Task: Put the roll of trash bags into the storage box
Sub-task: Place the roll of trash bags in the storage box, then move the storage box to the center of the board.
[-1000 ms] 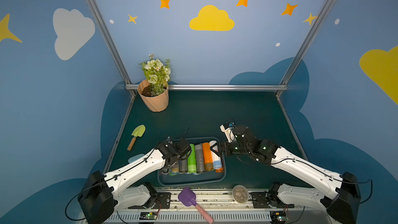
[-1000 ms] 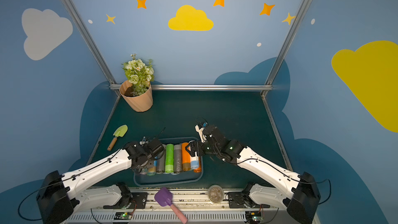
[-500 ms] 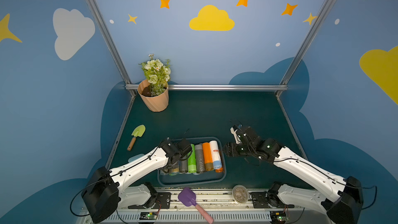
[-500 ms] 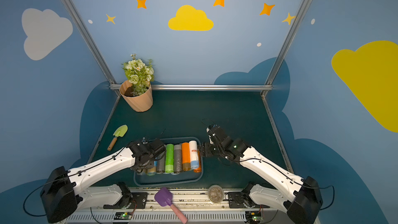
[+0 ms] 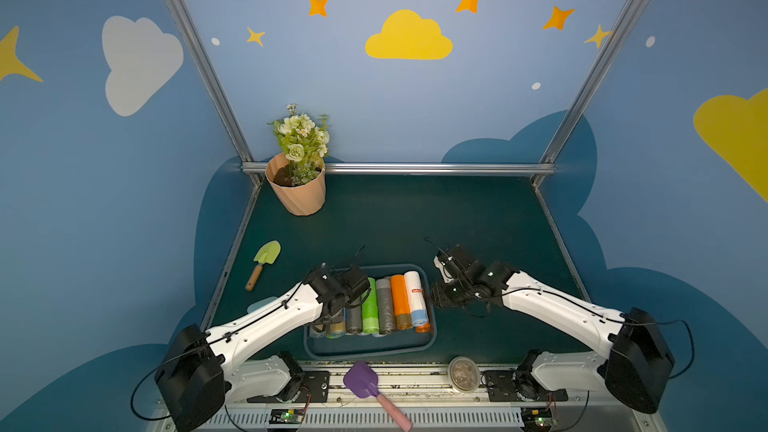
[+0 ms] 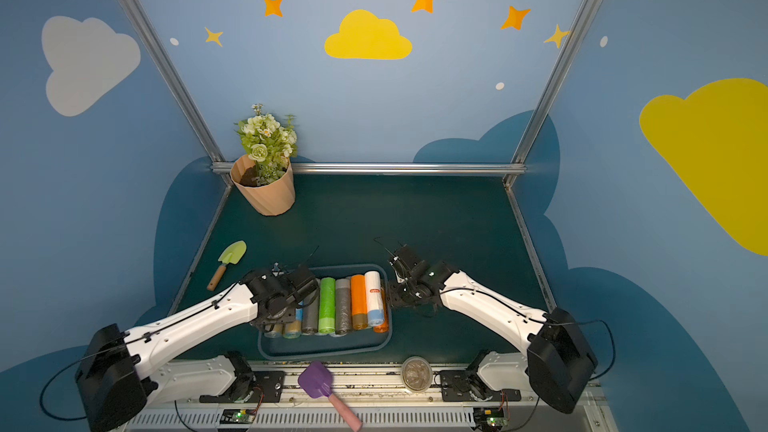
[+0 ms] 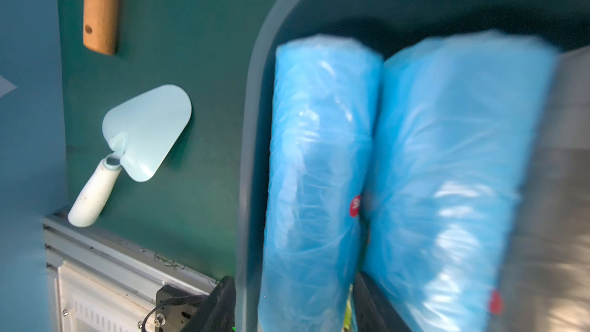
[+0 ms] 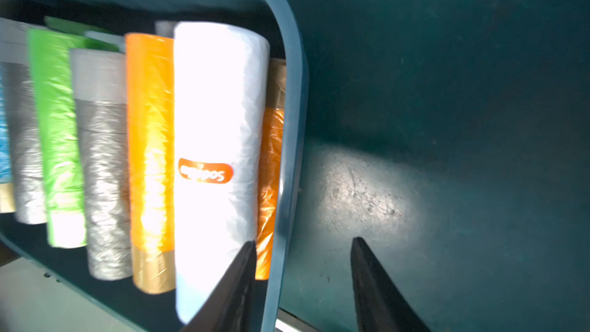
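While half-open right claw holds nothing, left claw seemingly straddles roll.

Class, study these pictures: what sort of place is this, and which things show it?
Probably a robot test booth dressed as a play garden: the left arm and right arm mounted on a front rail, cloud-and-star walls, and a flowerpot and storage box on the green table.
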